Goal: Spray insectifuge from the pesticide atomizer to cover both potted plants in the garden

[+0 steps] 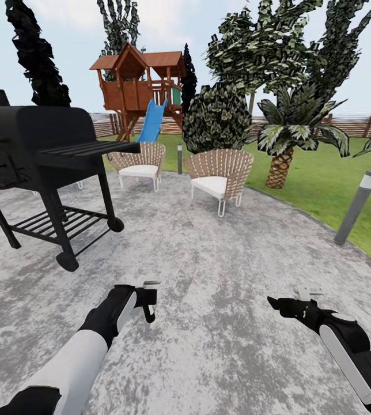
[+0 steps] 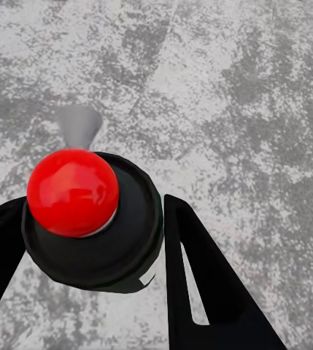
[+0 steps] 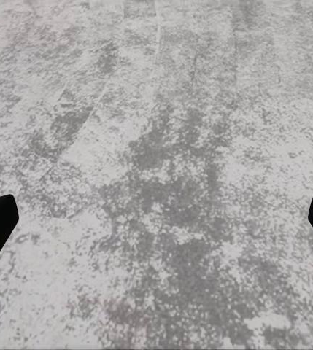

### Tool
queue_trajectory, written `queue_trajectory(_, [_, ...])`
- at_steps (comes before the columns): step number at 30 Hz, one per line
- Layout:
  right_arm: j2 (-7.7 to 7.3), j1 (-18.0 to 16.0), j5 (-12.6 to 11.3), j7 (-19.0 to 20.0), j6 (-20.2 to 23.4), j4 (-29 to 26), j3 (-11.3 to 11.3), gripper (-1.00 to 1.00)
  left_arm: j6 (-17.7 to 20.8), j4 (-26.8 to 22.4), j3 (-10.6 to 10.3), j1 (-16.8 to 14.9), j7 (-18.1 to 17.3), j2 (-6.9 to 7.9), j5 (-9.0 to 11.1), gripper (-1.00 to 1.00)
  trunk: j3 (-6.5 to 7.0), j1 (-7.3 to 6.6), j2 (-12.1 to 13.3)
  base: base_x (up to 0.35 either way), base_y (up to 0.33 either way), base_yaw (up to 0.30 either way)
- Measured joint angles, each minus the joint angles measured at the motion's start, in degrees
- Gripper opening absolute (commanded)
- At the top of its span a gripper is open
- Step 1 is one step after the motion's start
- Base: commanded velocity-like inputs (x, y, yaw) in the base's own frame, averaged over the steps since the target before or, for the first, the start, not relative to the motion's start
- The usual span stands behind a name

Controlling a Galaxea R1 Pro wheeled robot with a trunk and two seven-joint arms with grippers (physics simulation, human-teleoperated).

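The left gripper [image 1: 149,308] hangs low over the grey paved patio [image 1: 208,276], its jaws closed narrow on the pesticide atomizer [image 2: 120,248]. From the left wrist view the bottle shows end-on: a dark round body pressed between the two fingers [image 2: 207,277], a red ball on top and a grey nozzle poking past it. The right gripper [image 1: 275,301] hovers level with it, well apart, jaws spread wide over bare paving with nothing between them. Ahead of the left jaws stands a black grill [image 1: 36,138]. Further out from both are two slatted chairs [image 1: 220,173], then the wooden playhouse [image 1: 136,80] with its blue slide [image 1: 152,120]. Beyond the right jaws a grey bollard lamp [image 1: 355,207] leans at the lawn [image 1: 318,178] edge, near a palm [image 1: 280,161].
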Motion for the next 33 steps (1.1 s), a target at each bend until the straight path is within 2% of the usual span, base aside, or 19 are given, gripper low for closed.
queue_trajectory(33, [0.03, 0.0, 0.0, 0.0, 0.0, 0.0, 0.0, 1.00, -0.1, 0.0, 0.0, 0.0, 0.0, -0.08, 0.0, -1.00, -2.99, 7.25, -13.2, 0.000, 0.000, 0.000])
